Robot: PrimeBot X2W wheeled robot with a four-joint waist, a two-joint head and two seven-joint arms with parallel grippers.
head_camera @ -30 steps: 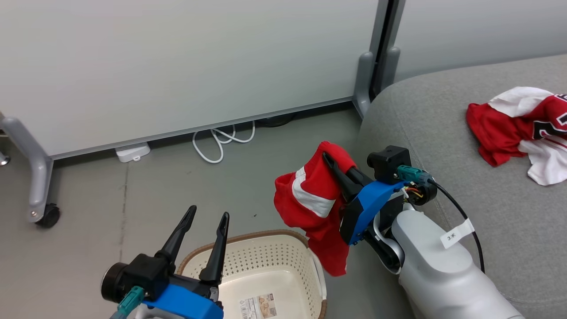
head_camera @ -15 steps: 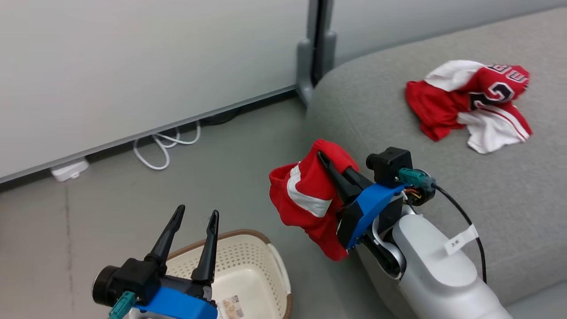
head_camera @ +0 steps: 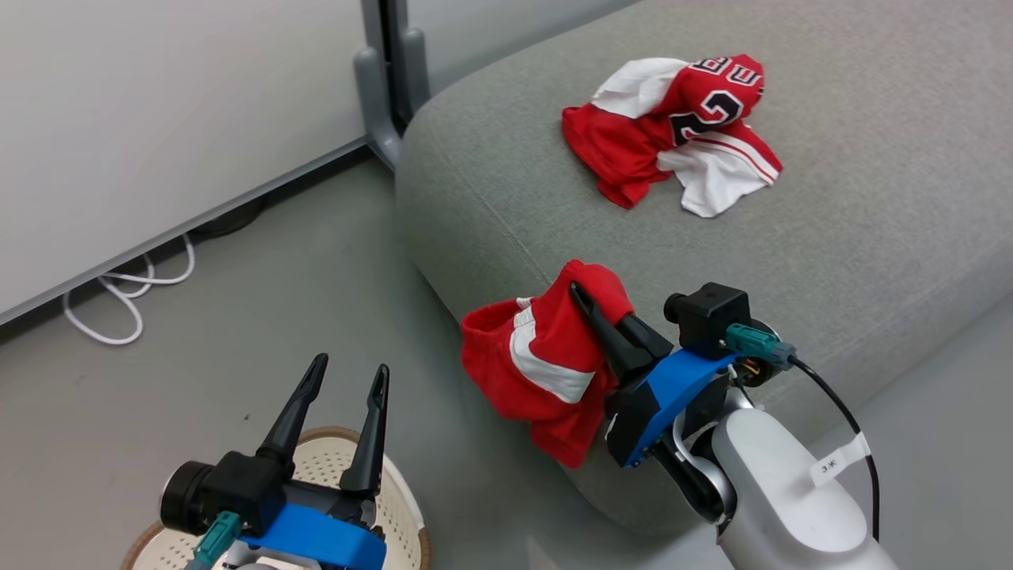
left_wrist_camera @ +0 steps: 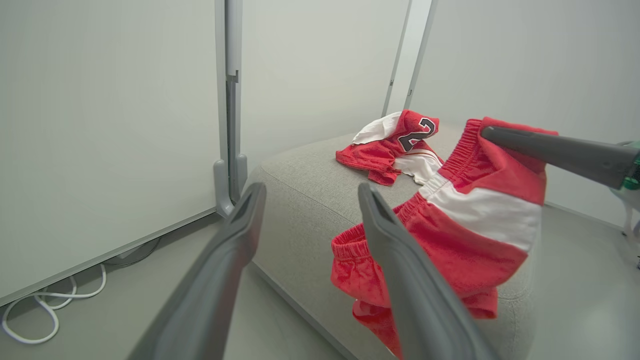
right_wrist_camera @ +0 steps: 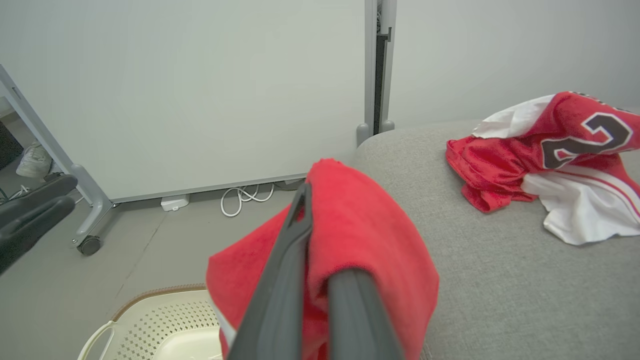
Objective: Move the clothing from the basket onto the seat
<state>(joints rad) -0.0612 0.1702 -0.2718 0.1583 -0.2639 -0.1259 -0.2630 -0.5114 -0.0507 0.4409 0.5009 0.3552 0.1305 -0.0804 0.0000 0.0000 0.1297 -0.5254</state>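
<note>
Right claw [head_camera: 578, 291] clamped on red white-striped shorts [head_camera: 546, 360] at rounded edge of grey fabric seat [head_camera: 870, 198]; left claw [head_camera: 352, 366] spread, empty, near cream perforated basket [head_camera: 400, 507].

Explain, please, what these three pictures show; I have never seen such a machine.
This is a wheeled robot with two arms, each ending in a two-fingered gripper. One picture comes from its head camera, the other two from wrist cameras looking along the fingers. The left gripper is open and empty by a cream perforated plastic basket. The right gripper is shut on red shorts with a white stripe, beside a large grey fabric seat. A crumpled red jersey lies on that seat.
</note>
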